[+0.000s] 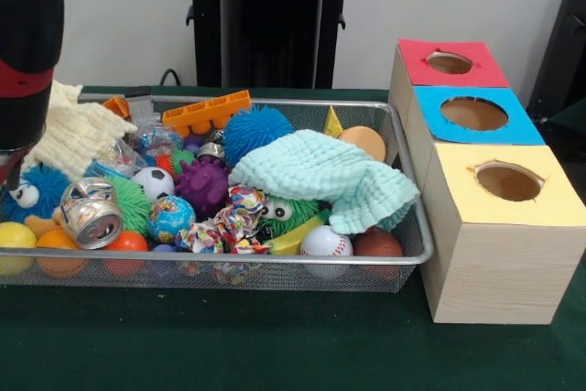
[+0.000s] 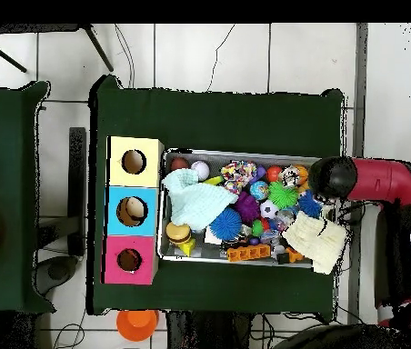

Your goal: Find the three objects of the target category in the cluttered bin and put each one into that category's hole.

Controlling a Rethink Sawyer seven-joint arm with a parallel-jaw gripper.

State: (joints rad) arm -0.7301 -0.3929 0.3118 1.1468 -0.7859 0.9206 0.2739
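Dark green cloth covers the table [image 1: 275, 345], with a broad bare strip in front of the bin [image 1: 229, 265] and a pale wall behind. My arm [image 1: 27, 43] comes down at the front view's left edge, over the bin's left end; its lower part is cut off there, so I cannot tell whether my gripper is open or shut. From overhead my arm [image 2: 373, 177] reaches in from the right and ends above the bin's [image 2: 245, 153] right end.

Going left to right in the front view: a cream knitted cloth [image 1: 78, 130] hangs over the bin's rim, a crushed can [image 1: 92, 217] lies near the front wall beside orange and yellow balls, and an orange plastic block [image 1: 206, 112] leans at the back. A blue spiky ball [image 1: 256, 130] and a purple spiky ball [image 1: 203, 185] sit mid-bin. A mint knitted cloth [image 1: 320, 176] is draped over the right half, touching the right rim, with a baseball [image 1: 326, 243] below it at the front wall. I cannot pick out any plush animal in the clutter.

Just right of the bin stand three boxes in a row, touching each other. The red-topped box's hole [image 1: 450, 62] is farthest back, behind the blue and yellow ones; overhead it [image 2: 129, 260] is lowest of the three. Open cloth lies around the boxes.

No writing is readable.
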